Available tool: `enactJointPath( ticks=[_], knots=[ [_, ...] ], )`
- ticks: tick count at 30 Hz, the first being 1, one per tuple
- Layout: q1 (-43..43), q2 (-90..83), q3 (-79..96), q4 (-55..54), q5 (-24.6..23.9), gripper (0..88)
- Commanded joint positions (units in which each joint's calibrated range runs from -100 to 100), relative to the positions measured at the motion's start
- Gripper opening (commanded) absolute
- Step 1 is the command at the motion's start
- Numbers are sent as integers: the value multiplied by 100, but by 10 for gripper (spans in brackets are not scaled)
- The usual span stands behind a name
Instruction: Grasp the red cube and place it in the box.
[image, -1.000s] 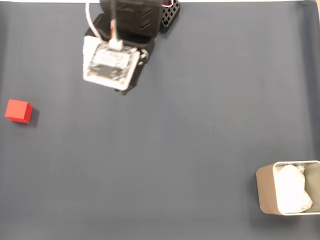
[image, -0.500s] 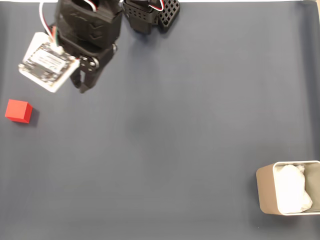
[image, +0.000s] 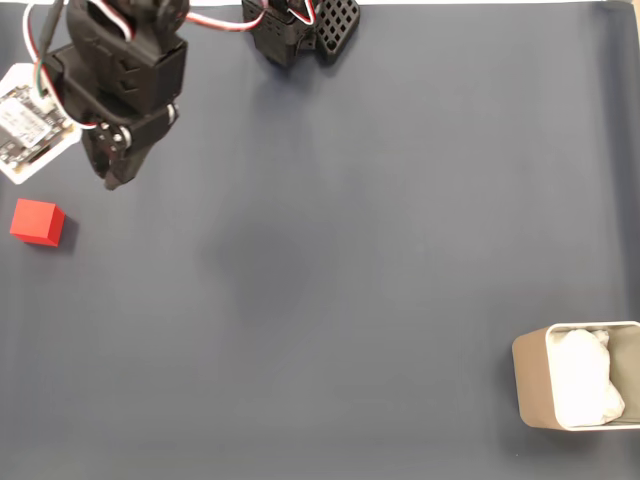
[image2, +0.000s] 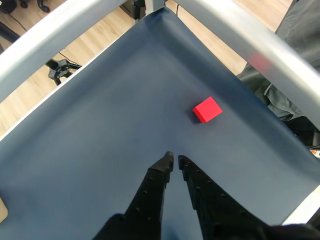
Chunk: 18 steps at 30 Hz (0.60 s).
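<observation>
Box lined with white paper. Gripper jaws nearly together, empty, near the cube, not touching.

Red cube: small, bright red, matte plain faces, seated flat on dark blue-grey surface at far left edge in fixed view, roughly mid-height. Nothing touching it. In wrist view, cube seen slightly rotated, top and two side faces visible.

Box: beige, rectangular, rounded corners, pale rim, upright, open top. Located at bottom right corner in fixed view, partly cut by right edge. White crumpled paper seen inside. Cube and box well apart, at opposite sides of surface.
</observation>
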Motion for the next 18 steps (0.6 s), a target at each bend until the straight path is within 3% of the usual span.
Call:
enactJointPath(
  ticks=[1, 18],
  knots=[
    [165, 78, -32, -168, 83, 67],
    [747, 624, 160, -1127, 49, 240]
  ],
)
